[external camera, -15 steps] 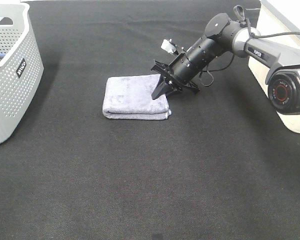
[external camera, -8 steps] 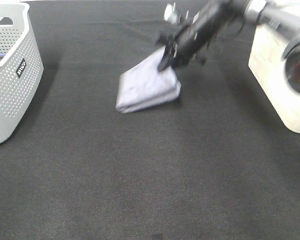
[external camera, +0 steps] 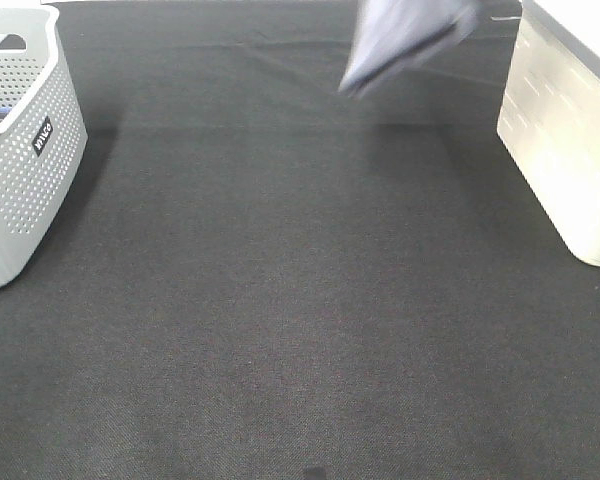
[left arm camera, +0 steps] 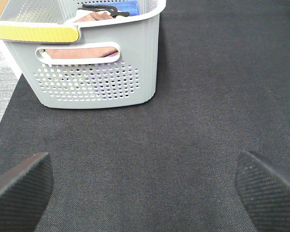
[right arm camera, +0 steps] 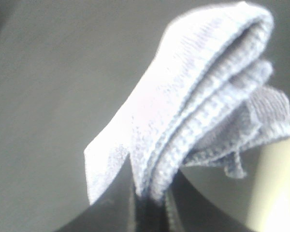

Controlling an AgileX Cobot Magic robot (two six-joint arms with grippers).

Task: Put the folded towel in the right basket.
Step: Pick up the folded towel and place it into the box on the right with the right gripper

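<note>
Folded towel (external camera: 400,35): lilac-grey and blurred in the high view. It hangs clear of the desk surface near the far edge, right of the middle. It is close to the right basket but not over it, and one corner droops lower than the rest.
Right gripper (right arm camera: 149,211): only its dark fingertips show in the right wrist view. They are pinched tight on one folded edge of the towel, and the layers fan out away from the pinch.
Right basket (external camera: 565,150): cream-white, standing at the desk's right edge toward the far right corner. Its inside cannot be seen.
Left gripper (left arm camera: 145,193): it hangs low over the desk, facing the left basket. Its ribbed fingers (left arm camera: 19,186) are spread wide with nothing between them.
Left basket (external camera: 20,160): grey and perforated, at the left edge toward the far left corner. In the left wrist view it has a yellow-topped rim, and it holds a brownish cloth (left arm camera: 94,50) and a blue cloth (left arm camera: 123,6).
Desk (external camera: 280,330): covered in black woven fabric.
</note>
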